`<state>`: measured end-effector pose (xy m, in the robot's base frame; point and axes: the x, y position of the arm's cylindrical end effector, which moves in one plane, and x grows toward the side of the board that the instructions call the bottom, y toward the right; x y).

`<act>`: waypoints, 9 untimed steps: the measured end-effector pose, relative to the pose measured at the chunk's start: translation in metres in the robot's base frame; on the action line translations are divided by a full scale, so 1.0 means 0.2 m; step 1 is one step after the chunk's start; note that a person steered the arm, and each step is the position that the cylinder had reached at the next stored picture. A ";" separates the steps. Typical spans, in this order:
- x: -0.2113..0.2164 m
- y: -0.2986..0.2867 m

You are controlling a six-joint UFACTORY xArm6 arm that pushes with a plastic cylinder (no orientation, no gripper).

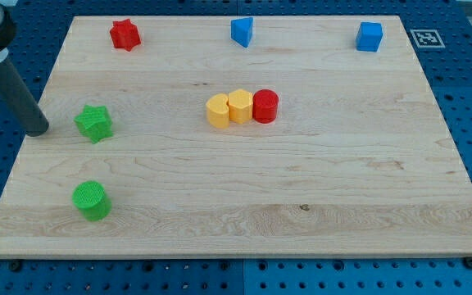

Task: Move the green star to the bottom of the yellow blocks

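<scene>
The green star (94,123) lies on the wooden board (301,197) at the view's left. My tip (37,131) rests on the board just left of the star, a small gap between them. Two yellow blocks, a rounded one (217,111) and a hexagonal one (240,106), sit side by side near the board's middle, well to the right of the star. A red cylinder (265,106) touches the right side of the hexagonal yellow block.
A green cylinder (92,201) stands below the green star at the lower left. A red star (124,34) is at the top left, a blue wedge-like block (242,31) at the top middle, a blue cube (369,36) at the top right.
</scene>
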<state>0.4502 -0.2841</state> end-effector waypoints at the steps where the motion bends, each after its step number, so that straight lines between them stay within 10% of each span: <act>1: -0.03 0.03; 9: 0.02 0.88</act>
<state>0.4538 -0.1084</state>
